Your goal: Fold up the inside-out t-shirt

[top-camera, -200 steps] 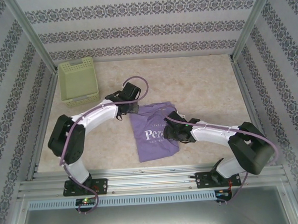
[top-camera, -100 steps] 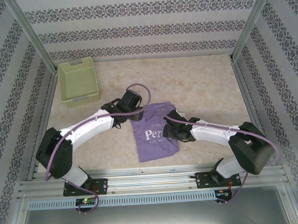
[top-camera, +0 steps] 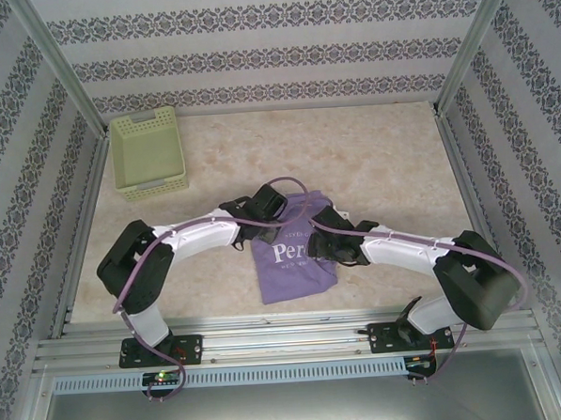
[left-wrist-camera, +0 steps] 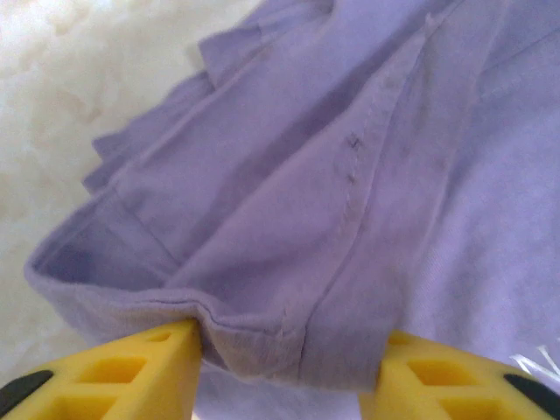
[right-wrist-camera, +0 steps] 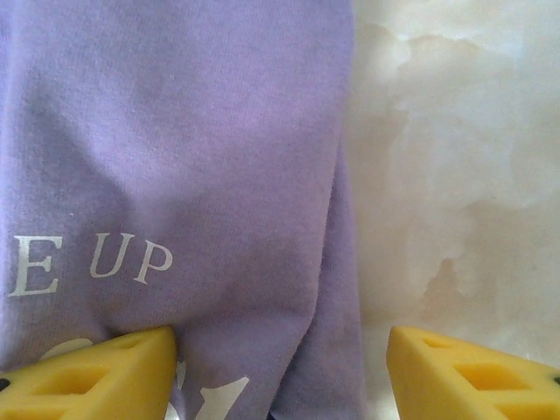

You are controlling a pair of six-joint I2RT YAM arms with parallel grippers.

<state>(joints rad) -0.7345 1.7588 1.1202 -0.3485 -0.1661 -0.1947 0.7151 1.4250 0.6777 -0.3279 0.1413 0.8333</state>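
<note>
Scanning from the left: noted a pale green slotted plastic basket (top-camera: 148, 153) at the far left corner of the pale marbled table (top-camera: 391, 157), well apart from the work. Noted the left arm (top-camera: 202, 235) swung away from the basket side within the last second and brought down at the upper left corner of the lavender-purple cotton t-shirt (top-camera: 284, 276). Found the yellow left fingers (left-wrist-camera: 131, 372) apart, straddling a bunched hem fold, not closed on it. Found the shirt lying near the table's middle, between both arms, white lettering up. Found the yellow right fingers (right-wrist-camera: 96, 376) unmoved at the shirt's right edge, likewise apart, set over cloth on one side and bare table on the other. Judged ready for a paired grasp and fold, with closing on the cloth outstanding.
</note>
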